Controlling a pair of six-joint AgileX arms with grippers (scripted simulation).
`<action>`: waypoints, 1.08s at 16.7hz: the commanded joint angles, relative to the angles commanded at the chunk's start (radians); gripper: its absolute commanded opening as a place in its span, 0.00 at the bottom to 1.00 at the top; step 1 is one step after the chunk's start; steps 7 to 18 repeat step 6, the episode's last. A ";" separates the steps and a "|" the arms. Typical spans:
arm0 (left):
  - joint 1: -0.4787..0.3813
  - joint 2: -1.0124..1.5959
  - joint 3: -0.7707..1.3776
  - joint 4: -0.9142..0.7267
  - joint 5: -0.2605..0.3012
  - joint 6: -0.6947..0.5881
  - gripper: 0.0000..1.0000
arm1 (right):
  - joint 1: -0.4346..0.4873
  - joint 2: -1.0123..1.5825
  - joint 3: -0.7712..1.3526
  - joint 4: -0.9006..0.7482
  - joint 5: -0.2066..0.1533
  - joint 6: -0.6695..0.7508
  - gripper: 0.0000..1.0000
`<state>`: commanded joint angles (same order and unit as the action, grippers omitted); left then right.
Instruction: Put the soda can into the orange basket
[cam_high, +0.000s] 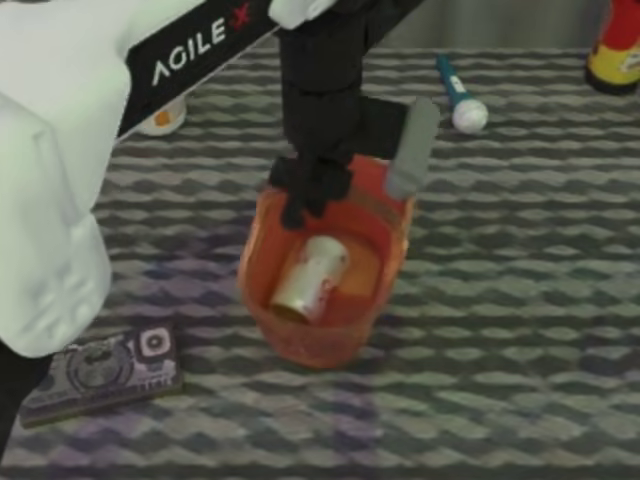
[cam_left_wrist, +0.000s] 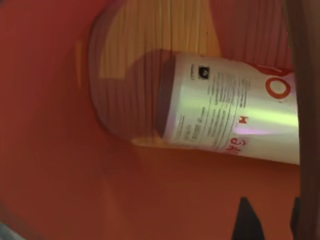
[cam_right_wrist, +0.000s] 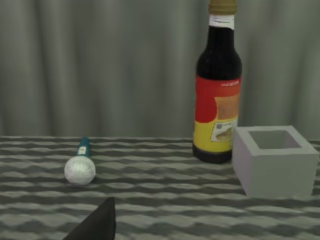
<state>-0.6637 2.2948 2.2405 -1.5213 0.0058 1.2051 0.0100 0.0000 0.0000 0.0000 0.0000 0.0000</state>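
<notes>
Soda can (cam_high: 310, 277) lies on its side inside the orange basket (cam_high: 262, 290), resting on the ribbed base and free of any grip. Left gripper (cam_high: 308, 200) hangs just above the basket's far end, fingers parted and empty. Right arm is out of the top view; its wrist camera faces a dark sauce bottle (cam_right_wrist: 218, 85), a grey box (cam_right_wrist: 275, 161) and a microphone (cam_right_wrist: 80, 166).

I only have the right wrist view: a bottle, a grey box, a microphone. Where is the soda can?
Observer: The soda can lies on its side inside the orange basket.
Operator: Is the left claw holding it?
Observer: No. The left claw is open over the basket's far rim, not gripping the can.
Operator: Anything else near the basket?
Observer: A dark camera-like object lies flat on the table to the basket's left.
</notes>
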 joint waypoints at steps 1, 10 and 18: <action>0.008 -0.001 0.030 -0.030 0.000 0.005 0.00 | 0.000 0.000 0.000 0.000 0.000 0.000 1.00; 0.036 -0.006 0.132 -0.134 -0.002 0.024 0.00 | 0.000 0.000 0.000 0.000 0.000 0.000 1.00; 0.036 -0.006 0.132 -0.134 -0.002 0.024 0.00 | 0.000 0.000 0.000 0.000 0.000 0.000 1.00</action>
